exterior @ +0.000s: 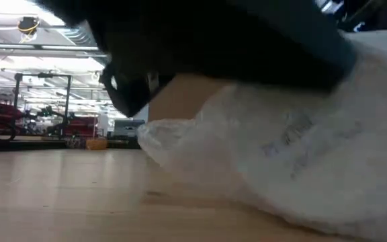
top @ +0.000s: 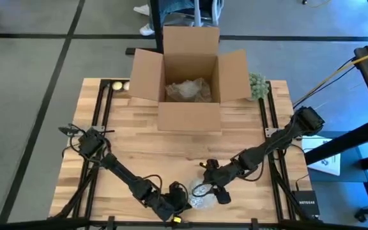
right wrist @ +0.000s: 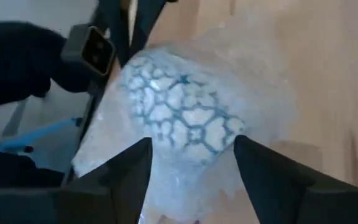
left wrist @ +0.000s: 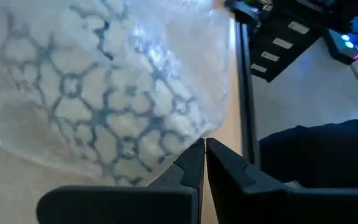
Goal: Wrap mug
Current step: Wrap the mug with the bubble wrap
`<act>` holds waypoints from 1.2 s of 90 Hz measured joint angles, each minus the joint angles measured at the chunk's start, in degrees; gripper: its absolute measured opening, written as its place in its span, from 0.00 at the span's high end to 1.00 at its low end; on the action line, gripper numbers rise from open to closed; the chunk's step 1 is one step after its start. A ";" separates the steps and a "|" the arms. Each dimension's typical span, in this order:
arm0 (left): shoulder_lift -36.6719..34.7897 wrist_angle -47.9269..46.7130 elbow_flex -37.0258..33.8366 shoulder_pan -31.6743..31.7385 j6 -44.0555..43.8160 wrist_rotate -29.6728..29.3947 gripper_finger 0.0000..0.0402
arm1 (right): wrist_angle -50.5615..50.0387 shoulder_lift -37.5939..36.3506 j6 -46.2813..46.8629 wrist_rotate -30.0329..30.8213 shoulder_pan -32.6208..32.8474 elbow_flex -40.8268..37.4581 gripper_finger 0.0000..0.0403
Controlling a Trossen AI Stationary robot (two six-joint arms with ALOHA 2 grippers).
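The mug point(right wrist: 178, 112), white with a blue crackle pattern, lies inside clear bubble wrap point(top: 203, 201) near the table's front edge, right of the middle. In the low view the wrap point(exterior: 281, 161) rests on the wood. My left gripper point(left wrist: 204, 149) is shut and sits at the bundle's left side point(top: 183, 199). Coming from the right, my right gripper point(right wrist: 191, 152) is open over the bundle, one finger on each side of the mug. My left gripper's shut fingertips point(left wrist: 194, 152) meet the loose edge of the bubble wrap point(left wrist: 188, 134) beside the mug; I cannot tell whether a layer is caught between them. My right gripper's open fingers point(right wrist: 135, 165) stand over the wrap; I cannot tell whether they touch it.
An open cardboard box point(top: 189, 108) with crumpled wrap inside stands at the far middle of the table. A green bunch point(top: 257, 84) lies by its right flap and two pale balls point(top: 120, 85) by its left. Bare wood lies between the box and the bundle.
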 joint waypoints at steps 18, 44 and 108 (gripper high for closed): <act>0.42 -0.43 -0.09 0.71 0.23 -0.09 1.00 | -0.94 1.50 5.00 -1.53 0.09 -0.06 0.50; 0.42 -0.88 -0.11 1.84 3.75 1.93 1.00 | 9.81 4.39 3.58 -0.91 0.02 -0.20 0.60; -4.86 -12.44 -0.11 2.27 1.35 1.21 1.00 | -20.13 0.84 -20.16 10.48 0.02 9.77 0.97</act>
